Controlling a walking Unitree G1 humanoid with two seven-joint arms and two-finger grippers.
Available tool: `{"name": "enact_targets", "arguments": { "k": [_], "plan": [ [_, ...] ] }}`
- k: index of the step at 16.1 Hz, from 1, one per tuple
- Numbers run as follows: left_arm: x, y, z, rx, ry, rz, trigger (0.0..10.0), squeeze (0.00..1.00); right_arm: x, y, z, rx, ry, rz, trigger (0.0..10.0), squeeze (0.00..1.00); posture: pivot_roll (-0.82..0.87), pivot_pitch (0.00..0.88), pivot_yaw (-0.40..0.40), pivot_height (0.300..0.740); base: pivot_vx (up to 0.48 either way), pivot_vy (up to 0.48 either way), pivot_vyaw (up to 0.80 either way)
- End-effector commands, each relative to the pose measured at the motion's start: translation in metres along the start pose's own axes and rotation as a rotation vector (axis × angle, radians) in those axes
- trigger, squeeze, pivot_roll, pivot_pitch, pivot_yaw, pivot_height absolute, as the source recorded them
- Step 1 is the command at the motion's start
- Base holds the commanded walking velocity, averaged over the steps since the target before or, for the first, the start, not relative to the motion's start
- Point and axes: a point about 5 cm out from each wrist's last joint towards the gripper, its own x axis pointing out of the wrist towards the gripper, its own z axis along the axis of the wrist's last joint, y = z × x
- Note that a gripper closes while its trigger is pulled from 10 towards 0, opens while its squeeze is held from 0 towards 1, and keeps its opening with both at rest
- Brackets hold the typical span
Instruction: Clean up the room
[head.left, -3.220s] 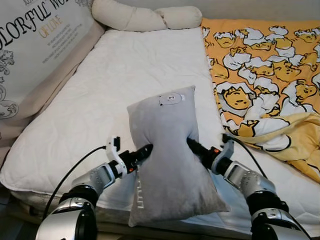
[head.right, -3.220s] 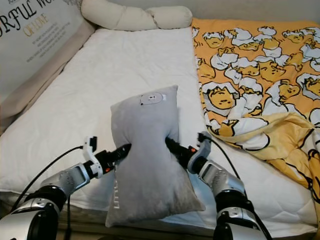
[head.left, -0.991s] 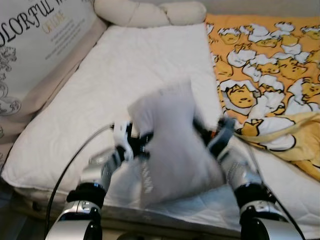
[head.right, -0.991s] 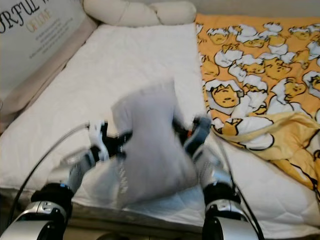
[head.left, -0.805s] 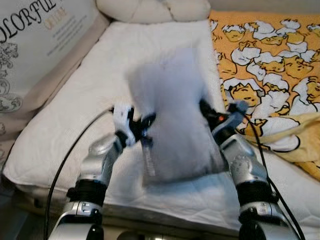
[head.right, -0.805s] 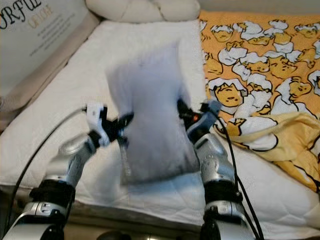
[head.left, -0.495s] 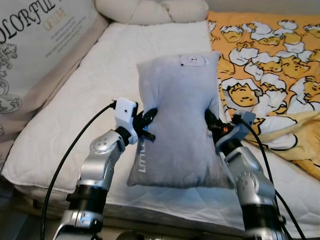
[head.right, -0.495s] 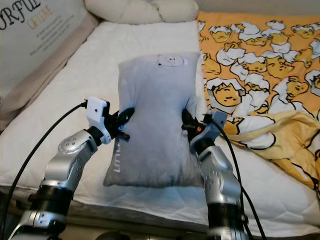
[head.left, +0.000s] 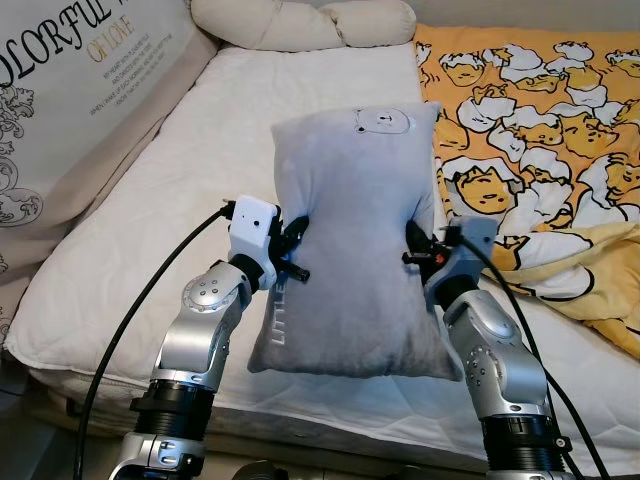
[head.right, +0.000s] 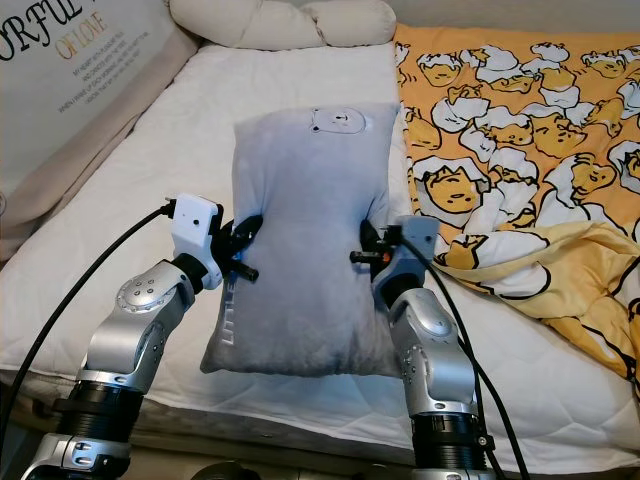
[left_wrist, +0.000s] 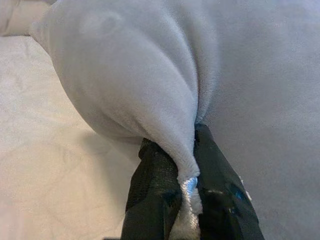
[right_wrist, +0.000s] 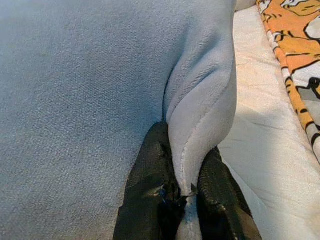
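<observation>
Pillow held in both grippers above the bed, ready to place.

I have the grey pillow (head.left: 350, 245) upright over the near part of the white bed (head.left: 190, 180), clear of the yellow blanket (head.left: 540, 130). The left gripper (left_wrist: 186, 192) has its fingers (left_wrist: 152, 192) closed tight on a fold of the pillow's left edge; the right gripper (right_wrist: 186, 192) pinches the right edge seam the same way. To place it well, I would move both arms together at equal height so the fabric does not slip from either pinch, carry it toward the cream pillows (head.left: 300, 22) at the head of the bed, lower it until the mattress takes its weight, then open both sets of fingers together.
</observation>
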Motion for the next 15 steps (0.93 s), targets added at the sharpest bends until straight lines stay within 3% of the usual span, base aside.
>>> {"name": "enact_targets", "arguments": {
  "k": [1,7,15],
  "plan": [
    [-0.002,0.002,0.002,0.034,0.001,0.019,10.0,0.0,0.0,-0.002,0.007,-0.012,-0.03,-0.031,10.0,0.0,-0.02,0.0,0.061,0.74,0.0,0.382,-0.51],
    [0.0,0.001,0.004,0.035,-0.002,0.035,10.0,0.0,-0.004,-0.01,0.007,0.014,-0.031,-0.095,10.0,0.0,-0.02,0.0,0.052,0.74,0.0,0.379,-0.68],
    [0.001,0.011,0.005,0.04,0.012,0.095,10.0,0.0,0.002,-0.009,0.004,0.029,0.007,-0.091,10.0,0.0,-0.01,0.0,0.037,0.74,0.0,0.382,-0.06]
  ]
}}
